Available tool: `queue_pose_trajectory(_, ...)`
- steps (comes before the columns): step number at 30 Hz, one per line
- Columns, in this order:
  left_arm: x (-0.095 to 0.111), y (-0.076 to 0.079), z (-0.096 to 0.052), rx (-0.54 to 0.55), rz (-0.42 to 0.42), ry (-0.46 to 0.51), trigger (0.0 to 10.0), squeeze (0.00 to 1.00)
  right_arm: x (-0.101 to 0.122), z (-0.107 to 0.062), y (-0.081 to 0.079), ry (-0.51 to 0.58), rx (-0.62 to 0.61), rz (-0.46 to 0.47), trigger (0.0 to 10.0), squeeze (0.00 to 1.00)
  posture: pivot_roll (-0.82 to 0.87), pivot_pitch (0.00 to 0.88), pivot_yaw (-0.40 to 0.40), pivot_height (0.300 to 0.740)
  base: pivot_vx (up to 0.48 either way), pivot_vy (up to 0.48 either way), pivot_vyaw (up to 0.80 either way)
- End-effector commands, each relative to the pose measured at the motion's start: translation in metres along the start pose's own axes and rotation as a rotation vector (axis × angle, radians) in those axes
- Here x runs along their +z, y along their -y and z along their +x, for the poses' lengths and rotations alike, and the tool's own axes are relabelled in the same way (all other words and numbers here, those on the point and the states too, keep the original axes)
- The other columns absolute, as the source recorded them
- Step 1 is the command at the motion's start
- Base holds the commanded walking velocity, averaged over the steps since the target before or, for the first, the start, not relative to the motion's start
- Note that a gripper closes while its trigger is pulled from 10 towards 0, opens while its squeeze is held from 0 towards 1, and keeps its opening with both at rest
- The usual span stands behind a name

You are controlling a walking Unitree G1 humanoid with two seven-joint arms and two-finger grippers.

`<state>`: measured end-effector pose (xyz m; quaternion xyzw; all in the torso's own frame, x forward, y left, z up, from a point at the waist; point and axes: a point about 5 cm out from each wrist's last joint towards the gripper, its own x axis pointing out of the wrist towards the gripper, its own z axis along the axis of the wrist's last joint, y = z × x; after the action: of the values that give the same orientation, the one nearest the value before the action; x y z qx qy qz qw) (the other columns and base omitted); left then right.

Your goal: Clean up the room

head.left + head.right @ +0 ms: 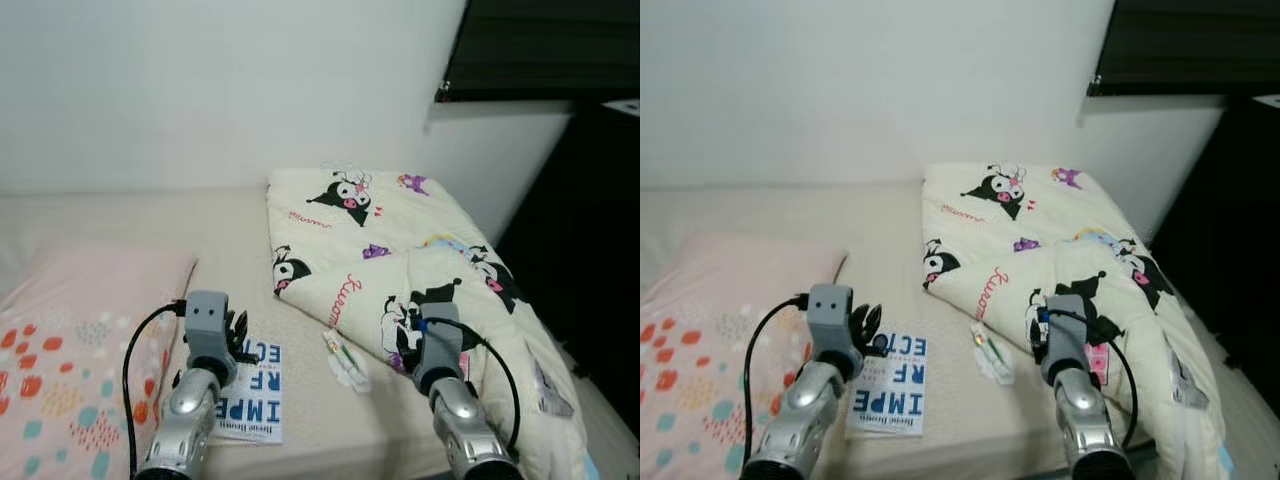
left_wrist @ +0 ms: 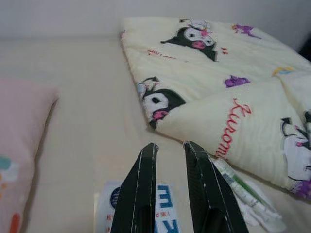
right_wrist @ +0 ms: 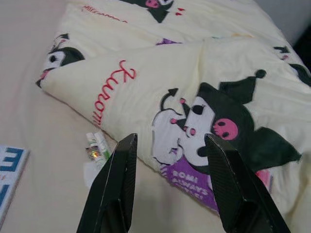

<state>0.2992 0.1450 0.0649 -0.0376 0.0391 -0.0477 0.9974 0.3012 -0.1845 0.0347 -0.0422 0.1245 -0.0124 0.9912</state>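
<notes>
A bed (image 1: 250,235) with a beige sheet stands against a white wall, and both arms reach out low over its near edge. The left gripper (image 2: 167,148) hovers above a white and blue book (image 1: 250,395) that lies flat on the sheet beside a pink pillow (image 1: 70,350) dotted with red and teal marks; its two black fingers (image 2: 141,189) stand close together with a narrow gap between them and hold nothing. The book's cover bears large blue capitals that read "IMPE", "RF" and "ECT" in stacked lines, with smaller print below that is too fine to read. The right gripper (image 3: 170,145) hangs with its fingers spread wide and empty over the near edge of a folded cream blanket (image 1: 400,250) printed with black cartoon characters. Red script on the blanket reads roughly "Kuromi", and a purple patch under the right gripper carries the words "ROMI" and "ALWAYS". Between the book and the blanket, just beside the blanket's folded edge, lies a small white tube with green lettering on a crumpled clear wrapper (image 1: 345,360); its label cannot be read.
</notes>
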Motion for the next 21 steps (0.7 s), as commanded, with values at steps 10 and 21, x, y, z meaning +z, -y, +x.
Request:
queue_pose_trajectory(10, -0.0009, -0.0017, -0.0003, 0.009, -0.01, -0.005, 10.0, 0.0, -0.0007, -0.0001, -0.0019, -0.001, 0.004, 0.001, 10.0, 0.0, -0.01, 0.005, -0.047, 0.74, 0.207, 0.0, 0.0)
queue_pose_trajectory(21, -0.0013, -0.0035, -0.0011, 0.026, -0.016, -0.005, 10.0, 0.0, -0.0001, 0.0002, -0.0035, -0.001, 0.012, 0.0, 10.0, 0.0, -0.01, 0.012, -0.051, 0.74, 0.0, 0.0, 0.0)
